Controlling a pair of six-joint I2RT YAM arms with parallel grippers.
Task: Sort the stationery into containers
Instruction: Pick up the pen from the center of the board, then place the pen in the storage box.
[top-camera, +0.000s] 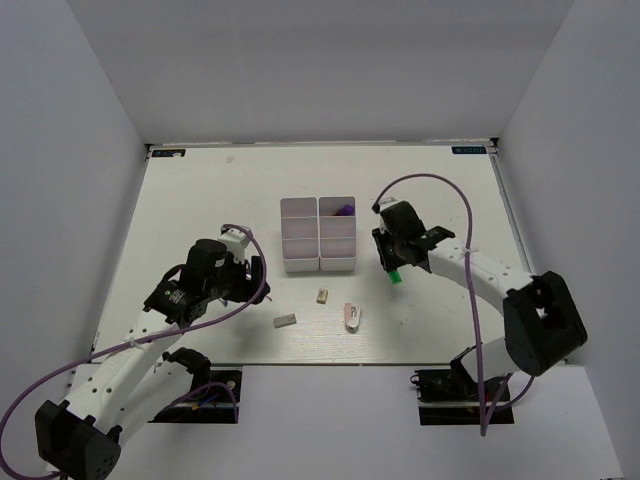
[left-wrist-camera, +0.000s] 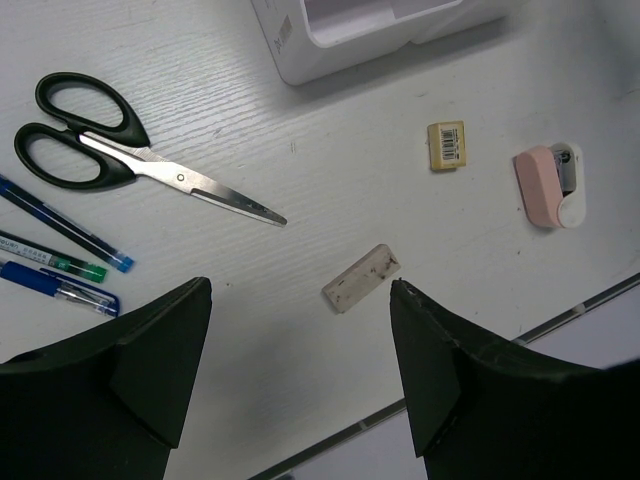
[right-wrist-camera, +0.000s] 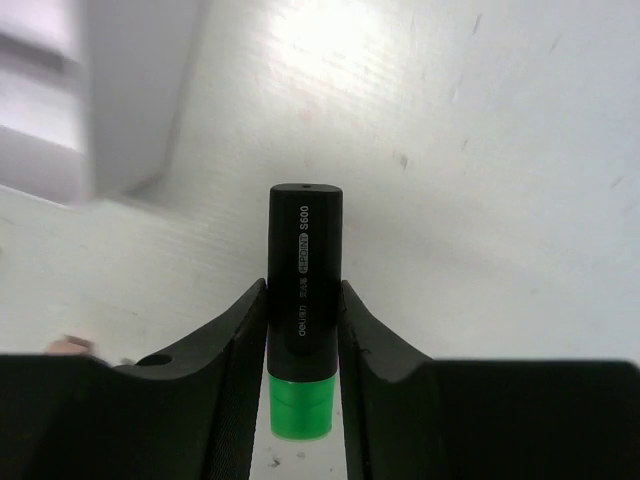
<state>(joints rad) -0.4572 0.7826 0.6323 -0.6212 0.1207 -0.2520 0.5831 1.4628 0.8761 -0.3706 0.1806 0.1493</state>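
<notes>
We saw highlighter (right-wrist-camera: 304, 250): black barrel, green cap. We read "S600" in white print; rest too small. Right gripper (right-wrist-camera: 303, 288) was closed narrow on barrel, over table (top-camera: 200, 200), near bins (top-camera: 319, 262), right side. Left gripper (left-wrist-camera: 300, 290) gaped wide, held nothing, over scissors.

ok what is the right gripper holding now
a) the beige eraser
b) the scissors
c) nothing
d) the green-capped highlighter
D: in the right wrist view the right gripper has its fingers closed on the black body of the green-capped highlighter, held above the table.
</notes>
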